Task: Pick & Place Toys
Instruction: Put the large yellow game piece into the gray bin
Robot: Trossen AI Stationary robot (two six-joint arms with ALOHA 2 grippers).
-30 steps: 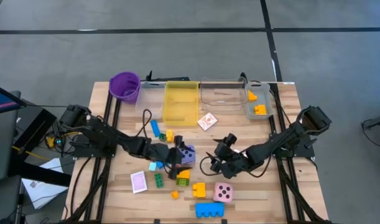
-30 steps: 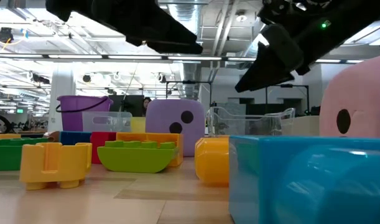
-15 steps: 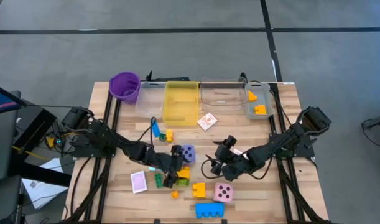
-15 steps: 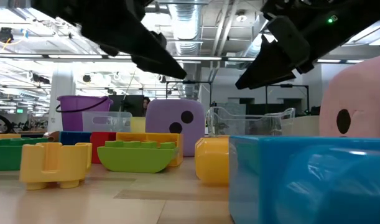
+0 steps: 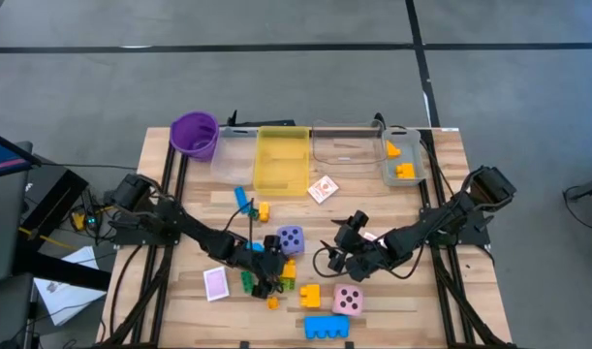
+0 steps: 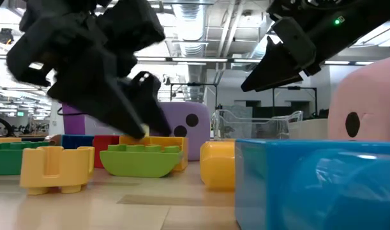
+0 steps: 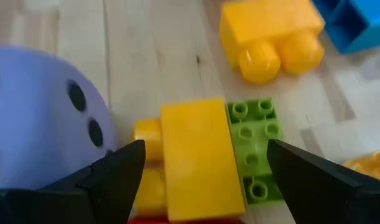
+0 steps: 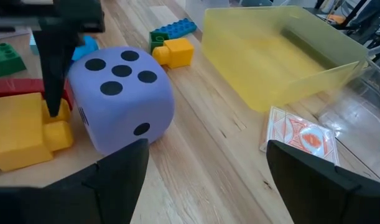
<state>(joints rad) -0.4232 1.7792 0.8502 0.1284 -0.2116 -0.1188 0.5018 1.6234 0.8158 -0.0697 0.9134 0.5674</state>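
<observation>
Now left pincer (image 7: 199,165) spread, straddling yellow brick (image 7: 199,158)

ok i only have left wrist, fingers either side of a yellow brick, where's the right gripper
Observer: The right gripper hovers open beside the purple die, on the side away from your brick.
Operator: anything in the bins
Observer: Two orange bricks lie in the small clear bin at the far right corner.
Operator: and the pink die
Observer: The pink die sits near the front edge, just behind the big blue brick.
</observation>
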